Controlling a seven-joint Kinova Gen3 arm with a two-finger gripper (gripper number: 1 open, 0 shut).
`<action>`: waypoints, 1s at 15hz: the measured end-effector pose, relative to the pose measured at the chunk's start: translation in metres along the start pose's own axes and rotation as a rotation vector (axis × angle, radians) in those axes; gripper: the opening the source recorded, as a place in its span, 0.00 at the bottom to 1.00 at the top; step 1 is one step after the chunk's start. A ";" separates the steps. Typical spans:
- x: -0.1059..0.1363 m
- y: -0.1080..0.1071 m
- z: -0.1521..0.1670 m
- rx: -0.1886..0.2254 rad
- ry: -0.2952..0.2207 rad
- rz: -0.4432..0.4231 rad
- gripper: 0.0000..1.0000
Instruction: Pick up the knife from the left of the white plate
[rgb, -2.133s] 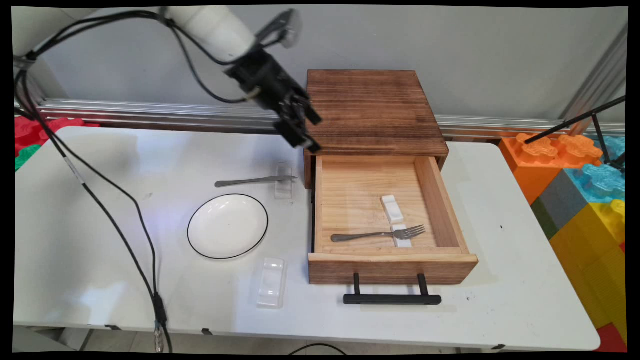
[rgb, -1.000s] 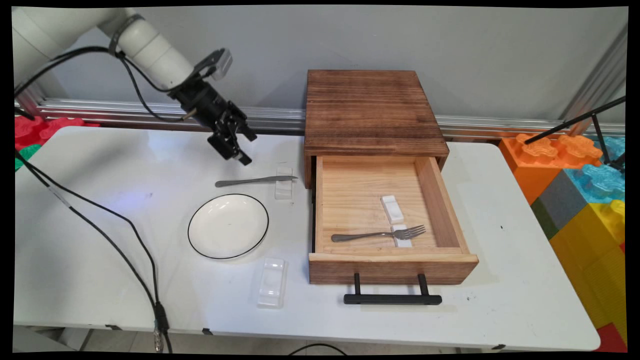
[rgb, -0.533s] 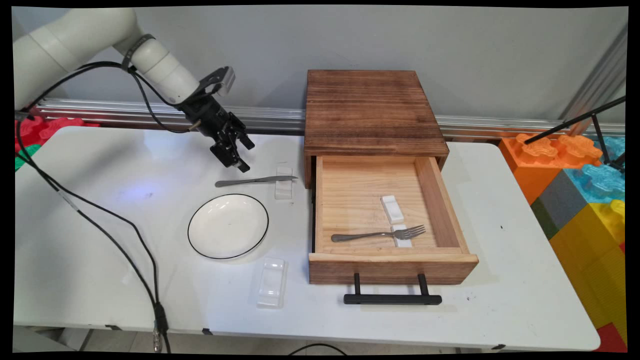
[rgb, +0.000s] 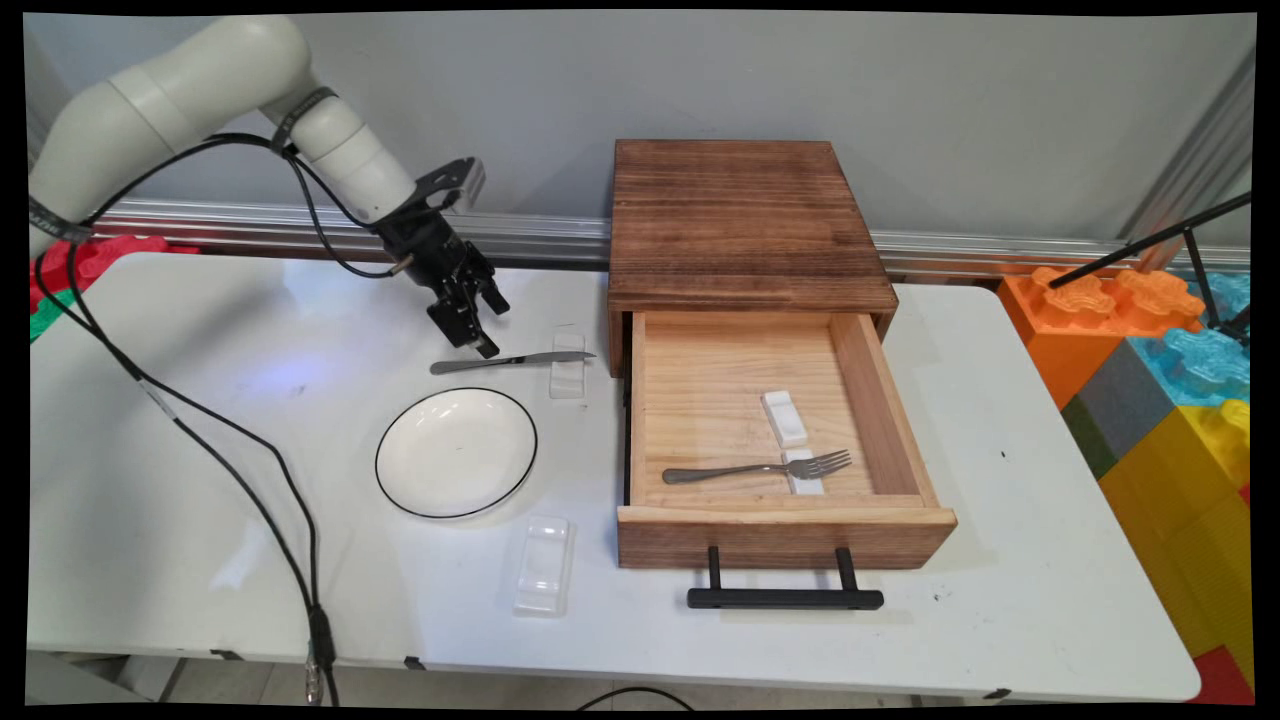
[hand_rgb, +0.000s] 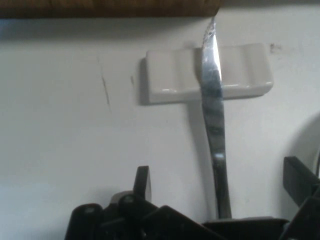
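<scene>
The main view looked down across the table (rgb: 200, 500) toward the wall; the hand view, close above, shared the knife (rgb: 510, 361) (hand_rgb: 214, 115).

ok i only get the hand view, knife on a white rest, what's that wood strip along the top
observer: it's the bottom edge of a wooden drawer box standing at the table's far side. Its drawer is pulled open toward the near side.
operator: anything in the drawer
observer: a fork lies across it, its tines over a white rest. A second white rest lies just behind.
operator: what else is on the table near the knife
observer: a white plate with a black rim, on the near side of the knife and apart from it.
</scene>
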 end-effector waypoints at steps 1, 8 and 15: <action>0.000 -0.002 0.003 0.000 -0.005 0.001 1.00; 0.001 -0.007 0.020 -0.008 -0.031 0.007 1.00; 0.006 -0.004 0.033 -0.010 -0.038 0.026 1.00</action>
